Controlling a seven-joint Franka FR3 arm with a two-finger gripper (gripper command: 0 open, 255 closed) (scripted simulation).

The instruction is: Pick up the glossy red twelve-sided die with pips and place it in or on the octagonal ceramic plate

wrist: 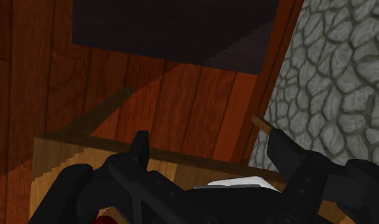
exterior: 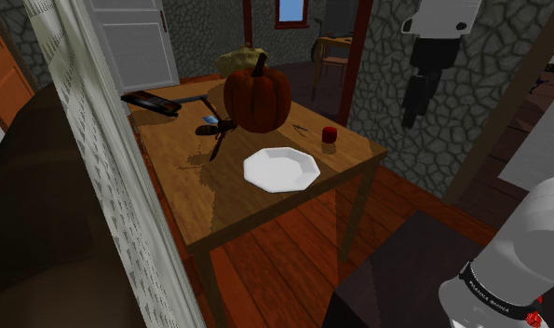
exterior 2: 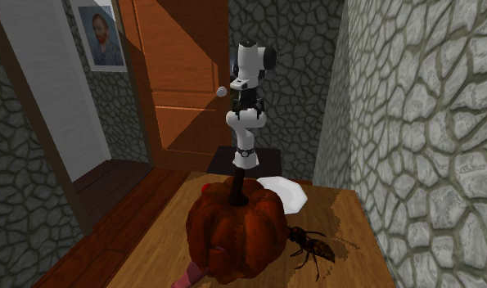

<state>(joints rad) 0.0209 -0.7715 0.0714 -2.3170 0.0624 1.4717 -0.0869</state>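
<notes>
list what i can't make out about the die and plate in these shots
Red die: pips too small to tell in the shoulder view; in the second exterior view the pumpkin hides nearly all of it.
White plate: partly behind the pumpkin in the second exterior view; in the wrist view the jaws' base covers most of it.

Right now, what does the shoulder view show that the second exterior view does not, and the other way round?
Of these two, the shoulder view alone has a white door and a window. The second exterior view alone has a portrait and a brown door behind the arm. Both have the pumpkin, the plate and the table.
</notes>
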